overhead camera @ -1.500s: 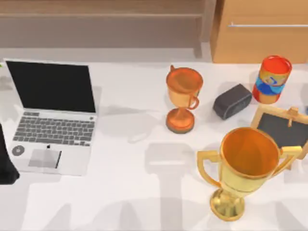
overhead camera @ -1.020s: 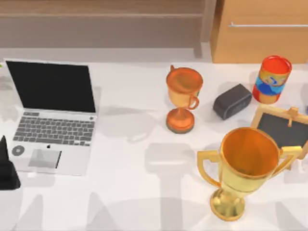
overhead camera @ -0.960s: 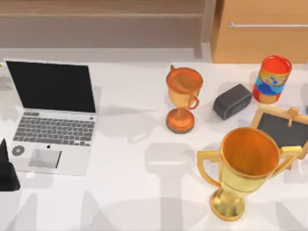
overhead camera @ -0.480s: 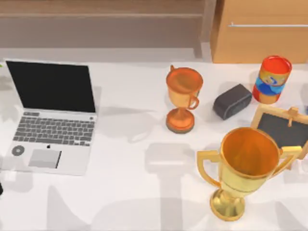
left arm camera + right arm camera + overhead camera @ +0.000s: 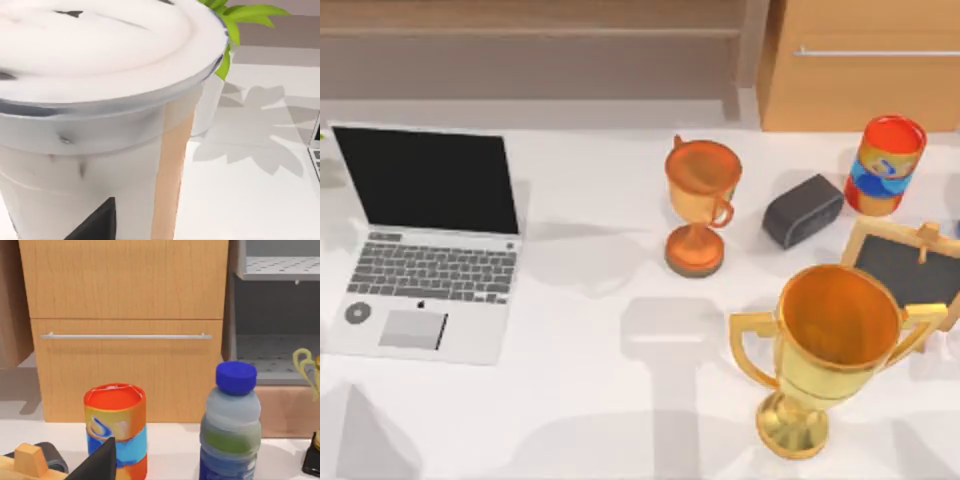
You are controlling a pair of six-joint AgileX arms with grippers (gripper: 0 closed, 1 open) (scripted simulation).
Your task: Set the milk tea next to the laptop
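While the milk tea [image 5: 100, 115] looms right in front of the left wrist camera, beside a potted plant [image 5: 220, 65] just off the laptop [image 5: 425, 240] edge, I judge the carry hardly begun: nothing but the plant stands next to the laptop on the worktop [image 5: 610, 400]. Whether either arm's jaws are closed, I cannot tell.

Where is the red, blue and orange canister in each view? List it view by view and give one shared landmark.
Top view: the canister stands at the back right of the table, beside a dark speaker.
Right wrist view: it stands near, beside a blue-capped bottle.
Left wrist view: the milk tea close up instead.
Shared landmark: the wooden cabinet with a silver handle, behind the canister.
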